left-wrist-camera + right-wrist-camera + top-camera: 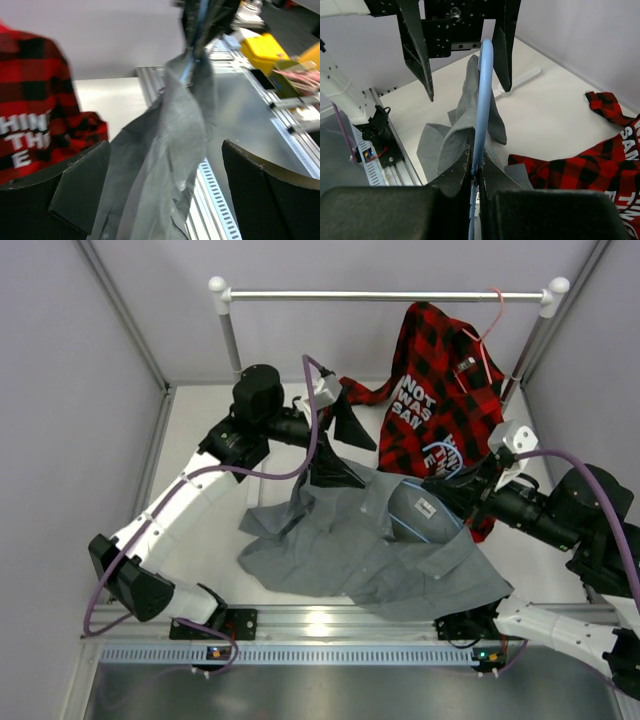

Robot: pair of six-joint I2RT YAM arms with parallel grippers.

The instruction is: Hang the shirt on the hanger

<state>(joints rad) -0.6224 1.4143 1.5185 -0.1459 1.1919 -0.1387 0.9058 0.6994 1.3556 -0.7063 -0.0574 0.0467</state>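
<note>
The grey shirt (365,545) lies spread on the table, its collar end lifted. The light-blue hanger (484,95) runs inside that raised part, and its wire shows at the collar (400,527). My right gripper (479,172) is shut on the hanger wire, with grey fabric (462,127) draped over the wire just beyond my fingertips; it sits at the collar in the top view (452,495). My left gripper (350,455) is open and empty. Its fingers (415,47) stand short of the hanger's far end without touching it. In the left wrist view the shirt (170,145) hangs between my open fingers (80,192).
A red-and-black plaid shirt (440,400) with white lettering hangs from a pink hanger (490,320) on the rail (385,296) at the back right, its hem close to my right arm. An aluminium rail (330,625) edges the table front. Walls enclose the sides.
</note>
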